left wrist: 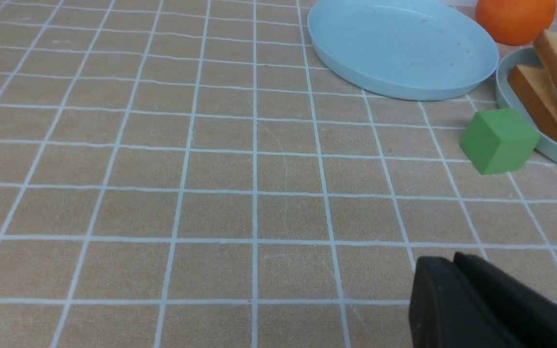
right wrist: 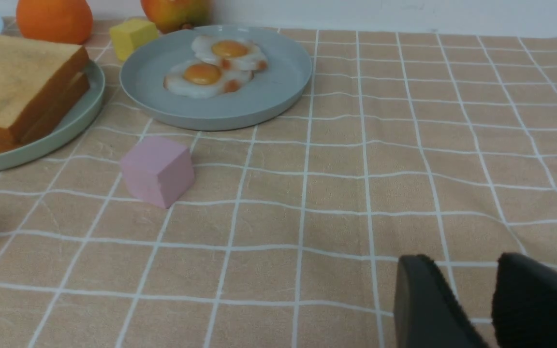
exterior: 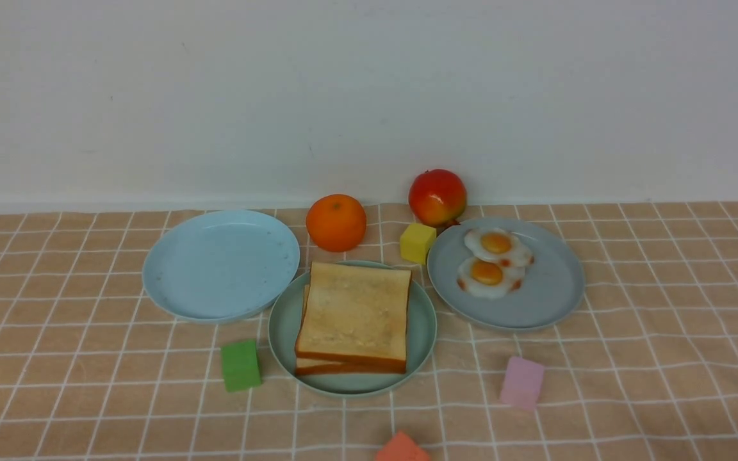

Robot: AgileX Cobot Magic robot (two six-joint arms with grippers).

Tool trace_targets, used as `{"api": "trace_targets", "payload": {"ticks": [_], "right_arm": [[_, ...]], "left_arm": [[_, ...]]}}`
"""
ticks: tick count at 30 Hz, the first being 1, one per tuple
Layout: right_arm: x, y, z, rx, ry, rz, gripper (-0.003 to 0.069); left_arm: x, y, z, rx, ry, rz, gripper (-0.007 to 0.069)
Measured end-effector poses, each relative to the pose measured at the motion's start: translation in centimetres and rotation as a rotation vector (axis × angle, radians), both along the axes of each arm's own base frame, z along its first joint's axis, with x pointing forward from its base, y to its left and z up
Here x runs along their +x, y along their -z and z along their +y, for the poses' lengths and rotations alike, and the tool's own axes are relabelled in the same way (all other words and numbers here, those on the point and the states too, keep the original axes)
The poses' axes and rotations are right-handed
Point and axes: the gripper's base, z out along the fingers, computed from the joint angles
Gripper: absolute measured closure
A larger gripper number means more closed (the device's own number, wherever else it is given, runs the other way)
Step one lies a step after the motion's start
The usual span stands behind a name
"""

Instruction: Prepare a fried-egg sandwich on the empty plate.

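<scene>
1. Nearest the front camera, cut by the frame's edge: orange-red block [exterior: 401,450] on the checked worktop [exterior: 664,384].
2. Seen only in the wrist views: left pincer [left wrist: 445,263] pressed together and holding nothing, low over bare cloth; right pincer [right wrist: 472,263] slightly spread, also holding nothing.
3. A little further back: green block [exterior: 241,365] to the left and pink block [exterior: 522,382] to the right, flanking the mint-green plate [exterior: 279,333].
4. Stacked on that middle plate: two toast slices [exterior: 355,314], upper one shifted slightly off the lower.
5. Left of it, rims close together: pale-blue plate [exterior: 221,266], bare, the only empty one.
6. Right of the middle plate: grey-blue plate [exterior: 535,307] carrying two fried eggs [exterior: 494,262], touching each other.
7. Behind, between the plates: yellow block [exterior: 417,242], just beside the grey-blue rim.
8. Farthest back, near the wall: orange [exterior: 336,222] and red apple [exterior: 437,196].
</scene>
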Motion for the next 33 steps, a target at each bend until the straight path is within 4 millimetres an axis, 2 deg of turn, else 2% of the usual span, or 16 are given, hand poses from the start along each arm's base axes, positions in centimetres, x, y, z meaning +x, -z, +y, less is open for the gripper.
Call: {"api": "trace_targets", "payload": {"ticks": [33], "right_arm": [[-0.01,0.00,-0.01,0.000,0.001,0.003,0.0419]], "left_arm": [[0.00,0.01,0.00,0.000,0.000,0.000,0.0562]]}}
